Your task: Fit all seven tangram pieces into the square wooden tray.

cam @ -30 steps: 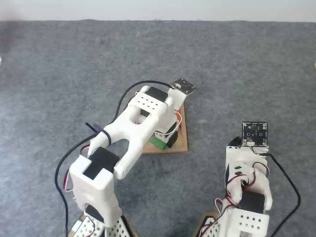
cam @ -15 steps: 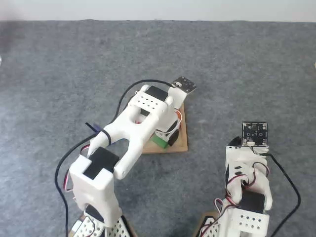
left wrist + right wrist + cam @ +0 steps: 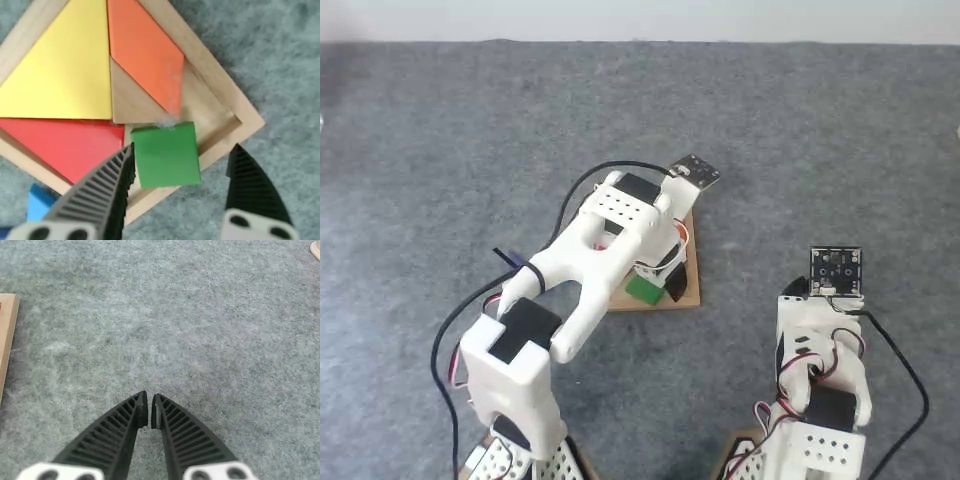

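Item: green square [image 3: 165, 154], at the near edge of the wooden tray [image 3: 240, 112], overlapping its rim (unseated, we judge). Left claw [image 3: 182, 150] wide, straddling it. Right claw [image 3: 150, 402] closed, well apart.

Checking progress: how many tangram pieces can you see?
6: yellow, orange and red lie in the tray; green overlaps its rim; light blue and dark blue lie outside. Others may be hidden.

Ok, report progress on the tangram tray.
Done: yellow triangle, orange piece and red piece lie flat in the tray. In progress: green square sits askew on the tray, not held, between the open left jaws, apparently not seated. Left: seat it, add the blue pieces beside the tray.
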You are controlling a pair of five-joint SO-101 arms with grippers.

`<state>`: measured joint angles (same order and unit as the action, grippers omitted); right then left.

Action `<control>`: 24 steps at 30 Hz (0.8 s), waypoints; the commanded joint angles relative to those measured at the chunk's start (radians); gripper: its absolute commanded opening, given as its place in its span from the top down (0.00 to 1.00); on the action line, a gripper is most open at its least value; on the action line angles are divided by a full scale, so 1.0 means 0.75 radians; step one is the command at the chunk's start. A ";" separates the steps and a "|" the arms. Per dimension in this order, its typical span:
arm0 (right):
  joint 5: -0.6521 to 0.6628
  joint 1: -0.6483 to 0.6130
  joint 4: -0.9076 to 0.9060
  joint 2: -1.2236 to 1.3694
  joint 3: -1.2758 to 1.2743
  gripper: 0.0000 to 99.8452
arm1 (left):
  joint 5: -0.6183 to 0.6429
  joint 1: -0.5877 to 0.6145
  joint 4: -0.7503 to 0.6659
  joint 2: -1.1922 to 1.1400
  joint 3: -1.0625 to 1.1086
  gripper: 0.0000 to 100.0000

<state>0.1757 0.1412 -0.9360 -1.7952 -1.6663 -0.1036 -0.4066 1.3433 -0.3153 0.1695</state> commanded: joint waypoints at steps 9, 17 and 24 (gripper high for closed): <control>0.014 0.013 0.001 -0.021 -0.023 0.97 | 0.002 -0.051 -0.012 0.096 -0.034 0.71; 0.014 0.013 0.001 -0.021 -0.023 0.97 | -0.047 0.072 -0.025 0.092 -0.028 0.71; 0.014 0.013 0.003 -0.021 -0.023 0.97 | -0.088 0.117 -0.063 0.082 0.040 0.71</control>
<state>0.1757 0.1412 -0.9360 -1.7952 -1.6663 -0.1511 -0.3330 1.3172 -0.3092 0.1941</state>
